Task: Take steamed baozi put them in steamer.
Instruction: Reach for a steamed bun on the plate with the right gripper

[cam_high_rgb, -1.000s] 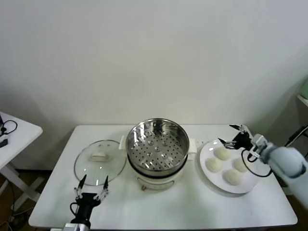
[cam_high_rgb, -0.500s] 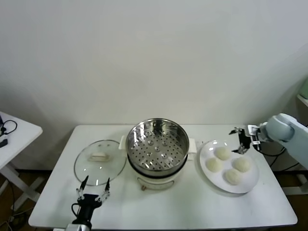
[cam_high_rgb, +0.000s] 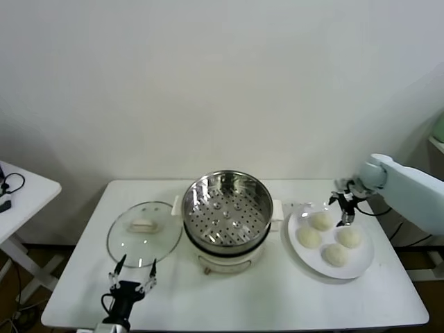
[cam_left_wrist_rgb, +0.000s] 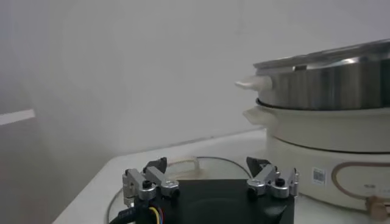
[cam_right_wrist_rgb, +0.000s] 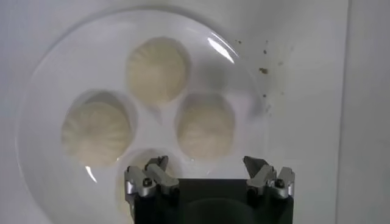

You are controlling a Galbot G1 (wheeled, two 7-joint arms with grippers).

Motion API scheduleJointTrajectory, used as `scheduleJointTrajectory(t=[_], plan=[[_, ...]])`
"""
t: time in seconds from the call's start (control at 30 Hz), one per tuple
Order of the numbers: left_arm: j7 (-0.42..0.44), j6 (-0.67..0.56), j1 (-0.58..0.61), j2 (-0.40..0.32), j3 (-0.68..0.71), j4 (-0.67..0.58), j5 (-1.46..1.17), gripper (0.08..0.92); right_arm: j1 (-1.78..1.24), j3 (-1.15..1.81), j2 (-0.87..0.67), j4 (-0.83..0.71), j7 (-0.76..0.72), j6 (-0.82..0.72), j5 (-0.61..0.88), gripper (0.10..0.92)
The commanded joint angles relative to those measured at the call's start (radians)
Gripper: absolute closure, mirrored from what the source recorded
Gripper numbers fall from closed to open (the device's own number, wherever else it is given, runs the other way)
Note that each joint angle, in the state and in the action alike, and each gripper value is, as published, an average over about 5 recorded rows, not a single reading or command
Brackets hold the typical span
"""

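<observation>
I have the white table (cam_high_rgb: 229, 291) in front of me, carrying everything in reach. The biggest item on it is the steamer (cam_high_rgb: 227, 208), a shiny perforated steel basket sitting on its cream pot base in the middle of the table; from my head view its floor holds no buns. The left wrist view catches the steamer (cam_left_wrist_rgb: 326, 79) from the side, with the base just beyond the lid.

To my left of the steamer lies the flat glass lid (cam_high_rgb: 143, 234), close to the pot. To my right sits the round white plate (cam_high_rgb: 361, 267), also close to the pot base.

All four steamed baozi (cam_high_rgb: 320, 221) are on that plate, clustered together near its middle. In the right wrist view I can see them from above, the baozi (cam_right_wrist_rgb: 157, 70) ribbed and pale, one partly hidden behind my own tool.

My right pincer (cam_high_rgb: 345, 208) hangs over the far edge of the plate, just above the buns and not touching any, with its fingers spread wide and nothing between them; the right wrist view shows the pincer (cam_right_wrist_rgb: 209, 178) gaping over the plate.

My left pincer (cam_high_rgb: 132, 277) sits parked at the near edge of the table, in front of the lid, fingers apart and empty.
</observation>
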Motion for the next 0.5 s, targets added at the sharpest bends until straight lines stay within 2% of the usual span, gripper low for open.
scheduleJointTrajectory(t=[0.03, 0.5], plan=[[0.002, -0.009, -0.007, 0.000, 0.001, 0.026, 0.032, 0.177, -0.017, -0.011, 0.089, -0.124, -0.027, 0.013, 0.010, 0.203], [0.002, -0.019, -0.005, 0.002, -0.004, 0.038, 0.047, 0.177, -0.078, 0.067, 0.147, -0.199, -0.014, 0.009, -0.012, 0.203]])
